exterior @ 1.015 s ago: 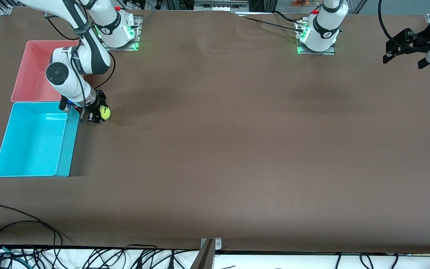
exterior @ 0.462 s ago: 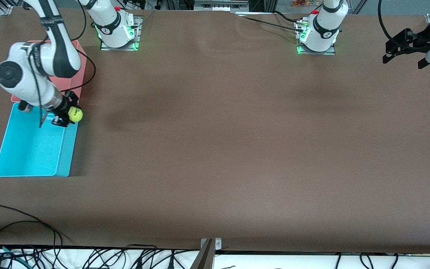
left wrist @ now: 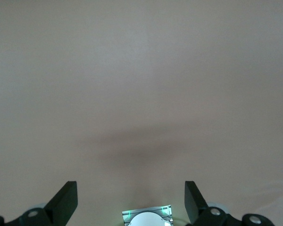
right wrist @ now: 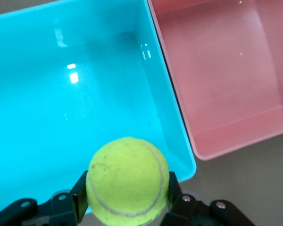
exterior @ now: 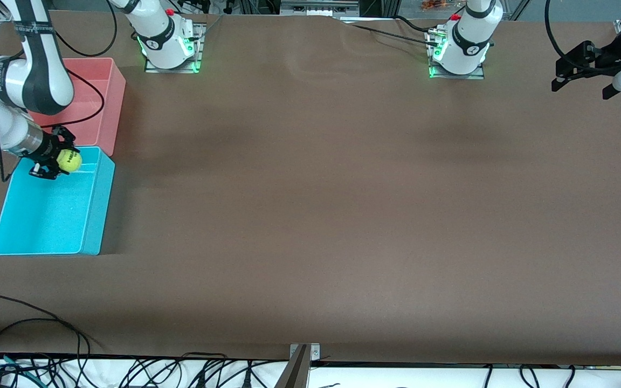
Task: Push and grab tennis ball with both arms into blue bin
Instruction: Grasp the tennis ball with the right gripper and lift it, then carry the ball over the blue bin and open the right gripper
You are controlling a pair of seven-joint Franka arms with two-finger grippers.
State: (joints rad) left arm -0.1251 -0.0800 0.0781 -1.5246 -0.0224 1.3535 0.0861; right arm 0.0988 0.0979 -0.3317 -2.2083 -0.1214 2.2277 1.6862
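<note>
Table [exterior: 316, 215]: wide bare room across mid-frame. Blue bin [exterior: 46, 215] at lower left of the frame, pink bin [exterior: 105, 81] touching its upper edge. Right hand [exterior: 54, 160] is held over the blue bin's upper corner, clamped on the tennis ball [exterior: 68, 160], probably for release inside the walls. Left hand [exterior: 580, 70], upper right of the frame, spread wide, empty, waiting.

The right arm's black two-finger end effector [exterior: 56, 161], clamped on the small fuzzy yellow-green tennis ball [exterior: 68, 160], has risen from the brown tabletop [exterior: 343, 215] beside the rectangular cyan plastic bin [exterior: 97, 215]. It has carried the ball over the bin's wall and now hangs above the bin's end nearest the pink bin [exterior: 111, 86].
</note>
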